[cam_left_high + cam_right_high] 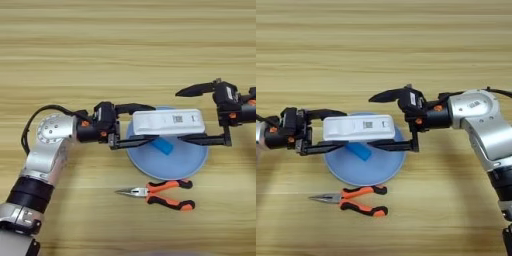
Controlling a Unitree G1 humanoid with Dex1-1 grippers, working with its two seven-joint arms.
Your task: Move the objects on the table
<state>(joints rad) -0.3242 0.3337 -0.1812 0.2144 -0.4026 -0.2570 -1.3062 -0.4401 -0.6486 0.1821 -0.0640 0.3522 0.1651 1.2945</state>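
A white bar-shaped device (168, 122) with a small barcode label on top is held up by the left gripper above the far part of a round light-blue plate (175, 165), its long side running left to right. The plate sits on the wooden table (125, 55), a little nearer the near edge than the far one and roughly midway between the two side edges.

The left gripper (134, 125) reaches in from the left with its fingers spread around the left end of the device: one black finger lies along the far side at that corner, the other runs along the near side, low over the plate.

The right gripper (387, 120) comes in from the right and is wide open. Its near finger (391, 145) lies along the device's near edge, while its far finger points left, well clear of the device's far side.

A small blue block (163, 145) rests on the plate just in front of the device, between the two near fingers. Orange-and-black pliers (160, 193) lie on the table just beyond the plate's near rim, nose pointing left.
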